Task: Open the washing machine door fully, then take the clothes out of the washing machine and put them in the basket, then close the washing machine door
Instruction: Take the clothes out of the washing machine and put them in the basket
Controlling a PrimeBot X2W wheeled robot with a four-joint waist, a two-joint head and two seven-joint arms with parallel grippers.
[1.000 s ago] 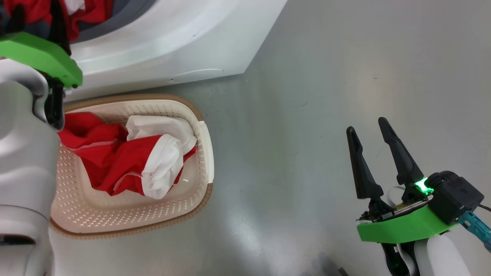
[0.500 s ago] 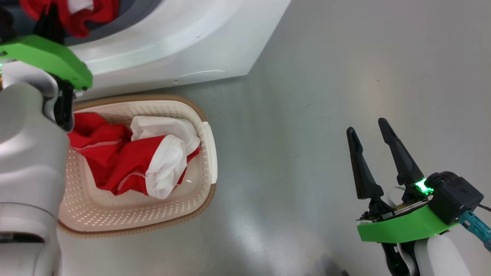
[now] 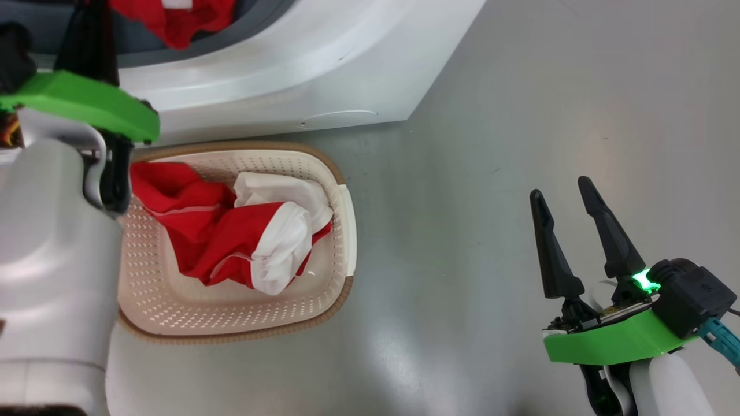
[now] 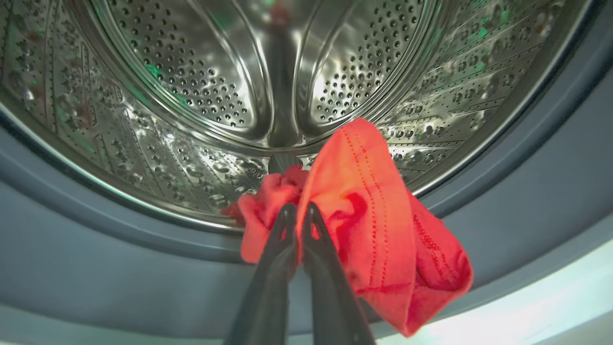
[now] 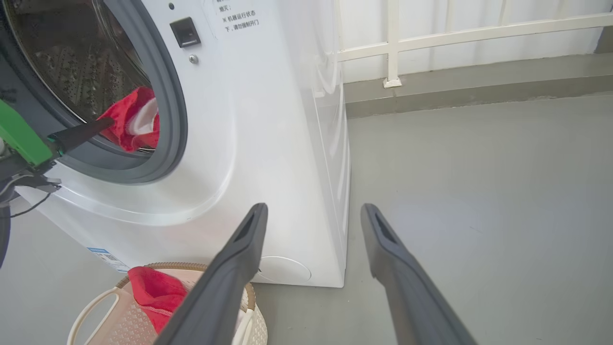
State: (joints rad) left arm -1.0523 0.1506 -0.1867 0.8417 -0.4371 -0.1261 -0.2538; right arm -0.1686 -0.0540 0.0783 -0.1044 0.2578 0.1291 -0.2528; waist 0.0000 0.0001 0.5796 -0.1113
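The washing machine point(image 3: 289, 75) stands with its mouth uncovered; the washing machine door is out of view. At the lower lip of the steel drum point(image 4: 191, 72), my left gripper point(image 4: 298, 211) is shut on a red garment of the clothes point(image 4: 373, 215), which hangs over the grey rubber ring point(image 4: 96, 258). The same garment point(image 5: 131, 120) and left gripper point(image 5: 107, 123) appear in the right wrist view. More red and white clothes point(image 3: 231, 237) lie in the basket point(image 3: 335, 300) on the floor before the machine. My right gripper point(image 3: 559, 188) hovers open over the floor at the right, holding nothing.
Grey floor point(image 3: 491, 115) spreads to the right of the machine and basket. A white railing point(image 5: 392, 43) and a low kerb run along the far wall. My pale left forearm point(image 3: 52, 260) covers the basket's left side.
My left gripper has shut on the red garment at the drum's mouth. The head camera has shifted, sliding the picture to the right. The right arm has moved only slightly.
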